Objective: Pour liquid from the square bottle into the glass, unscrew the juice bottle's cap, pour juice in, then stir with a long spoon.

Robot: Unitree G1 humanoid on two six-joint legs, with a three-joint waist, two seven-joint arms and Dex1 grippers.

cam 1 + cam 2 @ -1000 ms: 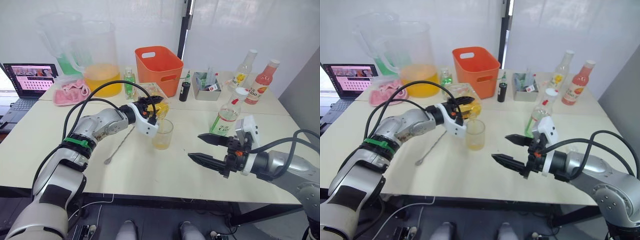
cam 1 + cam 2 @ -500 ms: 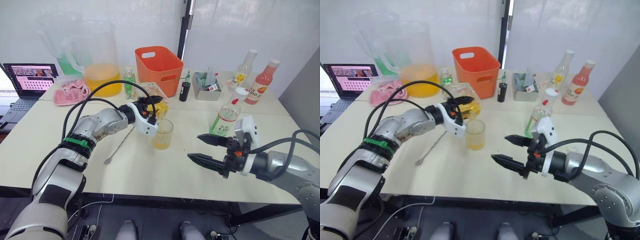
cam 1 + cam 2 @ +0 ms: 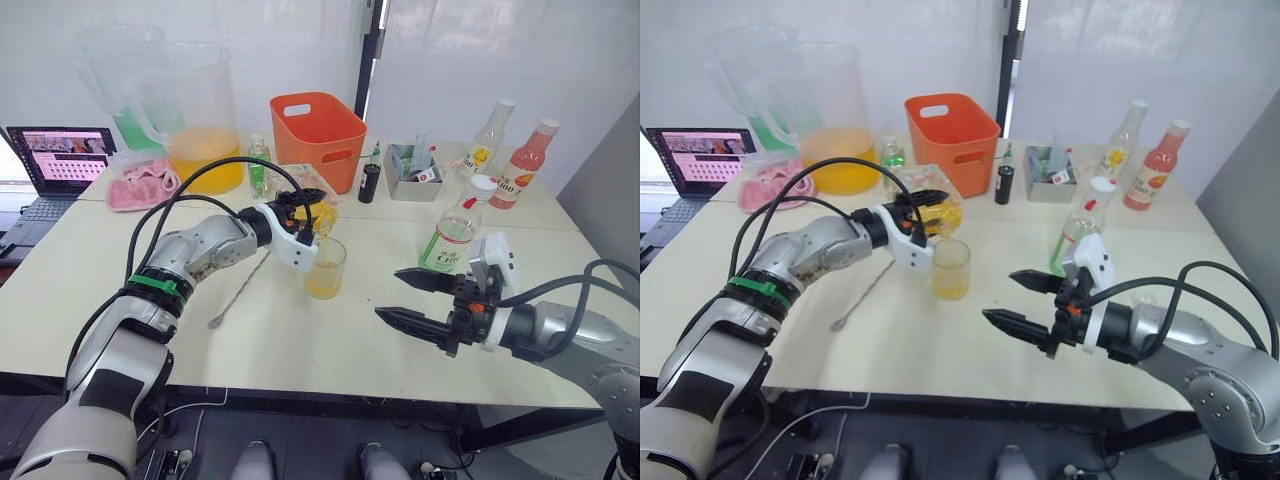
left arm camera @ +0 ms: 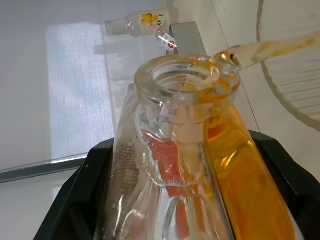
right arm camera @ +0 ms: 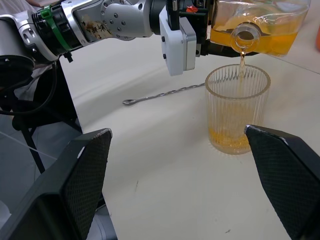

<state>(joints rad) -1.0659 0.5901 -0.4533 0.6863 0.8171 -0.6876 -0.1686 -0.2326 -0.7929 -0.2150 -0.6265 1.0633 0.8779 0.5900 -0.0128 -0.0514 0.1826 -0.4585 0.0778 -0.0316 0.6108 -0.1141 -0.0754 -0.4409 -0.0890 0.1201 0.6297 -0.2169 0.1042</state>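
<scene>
The left tool (image 3: 303, 222) was clamped on the square bottle (image 5: 260, 27), tipping it nearly level so its open mouth hung just above the rim of the glass (image 3: 326, 268). A thin amber stream (image 5: 242, 65) ran from the mouth into the glass, which held a shallow layer of liquid at its bottom. The bottle was likely held close over the rim to keep the stream inside, and the first pour looked to be under way, not finished.

The glass stood on the desk (image 3: 300, 350) near its middle. The spoon (image 3: 237, 291) lay flat on the desk just beside the glass, under the left forearm, within reach for stirring later. The juice bottle (image 3: 455, 232) stood upright to the right of the glass, cap on, just behind the right tool (image 3: 412, 299).

The right tool hovered low over the desk with its fingers spread wide and nothing between them, pointing toward the glass, probably waiting for the juice bottle step and staying out of the pour's way.
</scene>
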